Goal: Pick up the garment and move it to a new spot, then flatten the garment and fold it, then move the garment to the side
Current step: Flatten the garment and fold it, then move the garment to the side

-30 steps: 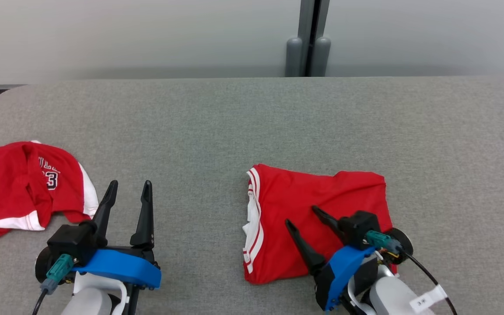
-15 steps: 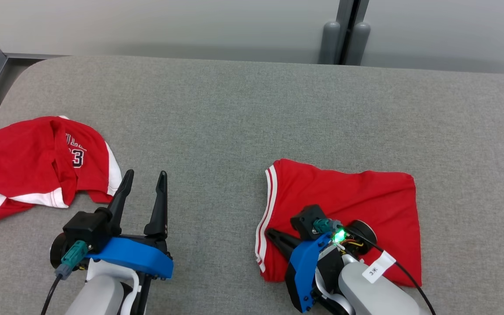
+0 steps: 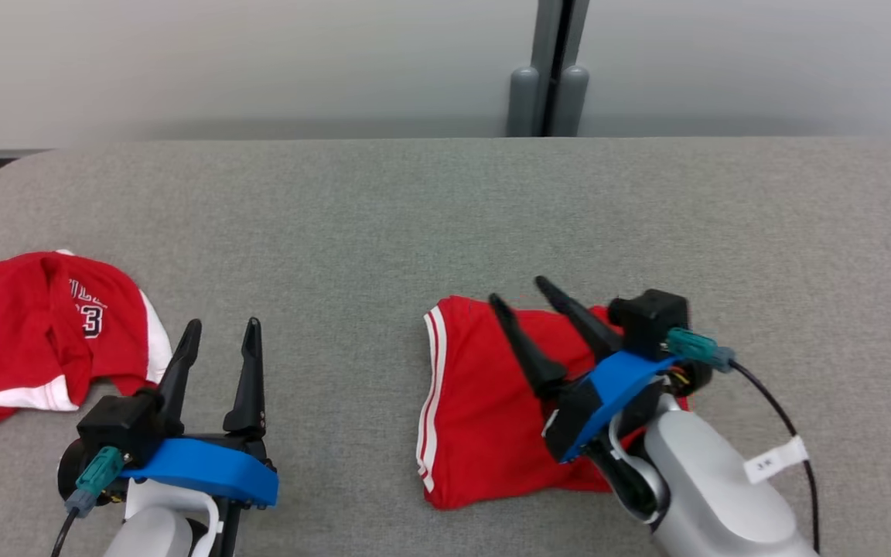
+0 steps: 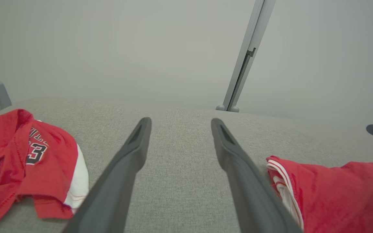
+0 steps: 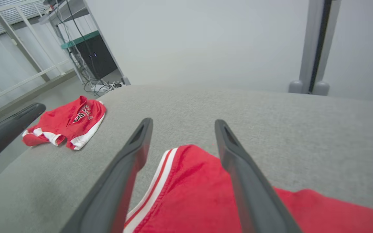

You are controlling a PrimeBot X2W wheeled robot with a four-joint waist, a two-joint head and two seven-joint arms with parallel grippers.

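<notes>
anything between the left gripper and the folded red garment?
Nothing. In the head view the stretch from the left gripper to the folded red garment is bare grey table.

Our left gripper (image 3: 223, 322) points straight ahead, its two dark fingers (image 3: 182, 363) spread apart with nothing between them. Behind it sit a blue bracket (image 3: 206, 473) and our pale left forearm (image 3: 153, 535). Our right gripper (image 3: 517, 289) is spread and empty too, angled forward and leftward, with our right forearm (image 3: 712, 495) trailing behind it to the right.
</notes>
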